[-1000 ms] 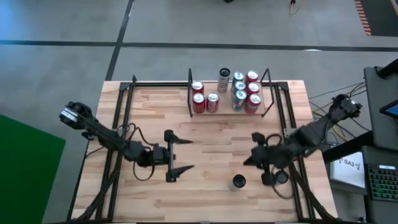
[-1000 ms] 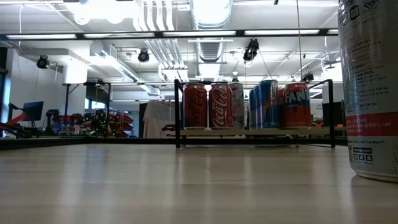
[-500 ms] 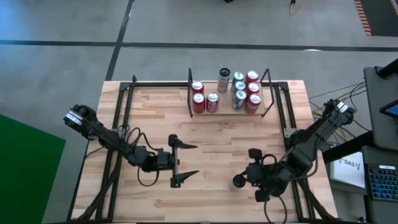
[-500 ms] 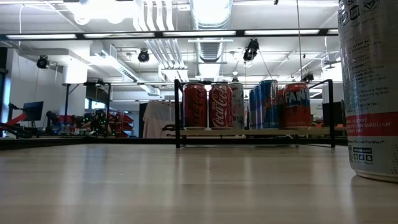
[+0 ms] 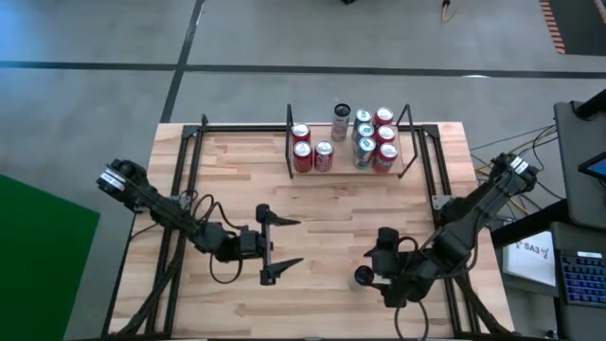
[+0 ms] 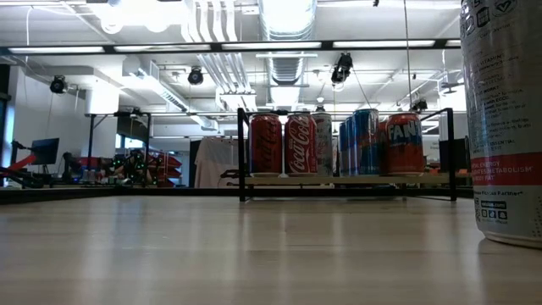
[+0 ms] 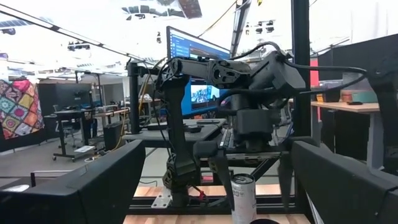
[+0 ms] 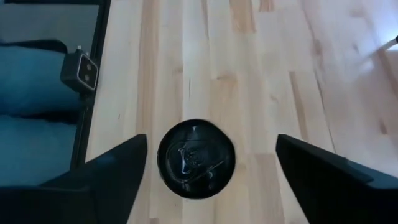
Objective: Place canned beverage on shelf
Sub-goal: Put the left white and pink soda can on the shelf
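Note:
A tall silver can with a dark top stands upright on its base on the plank table, near the front right. It fills the right edge of the low view. My right gripper is open and slants down over the can, one finger on either side, apart from it. The shelf stands at the table's far edge and holds several red and blue cans. My left gripper waits open at mid-table, pointing toward the can.
Black frame rails run along the table's left and right sides. One slim can stands at the back of the shelf. Bare planks lie between the shelf and both grippers.
My right gripper has come down and moved toward the table's near edge, to the silver can, turning a little. It has opened, and its fingers now stand on either side of the can. The can has not moved.

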### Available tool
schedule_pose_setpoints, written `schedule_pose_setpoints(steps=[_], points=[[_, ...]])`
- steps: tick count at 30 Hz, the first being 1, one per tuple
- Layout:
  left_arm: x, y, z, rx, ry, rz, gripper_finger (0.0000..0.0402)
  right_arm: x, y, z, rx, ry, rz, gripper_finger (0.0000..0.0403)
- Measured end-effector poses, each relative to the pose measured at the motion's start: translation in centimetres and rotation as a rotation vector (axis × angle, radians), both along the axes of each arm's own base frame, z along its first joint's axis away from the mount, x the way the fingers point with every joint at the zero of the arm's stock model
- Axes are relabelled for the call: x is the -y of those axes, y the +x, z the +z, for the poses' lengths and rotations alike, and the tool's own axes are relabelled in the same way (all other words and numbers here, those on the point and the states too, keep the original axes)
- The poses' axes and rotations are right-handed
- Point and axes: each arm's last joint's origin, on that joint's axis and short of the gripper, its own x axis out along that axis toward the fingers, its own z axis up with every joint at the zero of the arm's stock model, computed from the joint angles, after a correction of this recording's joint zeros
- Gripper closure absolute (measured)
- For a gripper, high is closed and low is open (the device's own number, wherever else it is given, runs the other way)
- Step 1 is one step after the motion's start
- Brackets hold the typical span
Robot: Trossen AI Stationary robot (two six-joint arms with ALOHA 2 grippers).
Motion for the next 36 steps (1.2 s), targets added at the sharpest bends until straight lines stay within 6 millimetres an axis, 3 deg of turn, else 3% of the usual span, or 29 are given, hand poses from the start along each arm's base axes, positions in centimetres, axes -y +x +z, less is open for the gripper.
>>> schedule_pose_setpoints(steps=[4, 23, 27, 33, 36], points=[[0.0, 0.0, 0.0, -0.003, -0.003, 0.004, 0.0012, -0.5, 0.3, -0.9, -0.054, 0.011, 0.021, 0.0039], [0.0, 0.0, -0.1, -0.009, -0.013, 0.0, 0.0012, -1.2, 2.4, -5.0, -0.208, -0.051, -0.017, 0.0042], [0.0, 0.0, -0.1, -0.011, -0.013, 0.001, 0.0012, -0.9, 2.6, -5.1, -0.209, -0.058, -0.016, 0.0074], [0.0, 0.0, -0.2, -0.013, -0.01, 0.003, 0.0012, -0.6, 2.6, -4.5, -0.198, -0.043, -0.018, 0.0165], [-0.2, -0.1, -0.1, -0.023, -0.004, 0.063, 0.0012, -0.6, 2.8, -3.9, -0.182, -0.027, -0.019, 0.0167]])
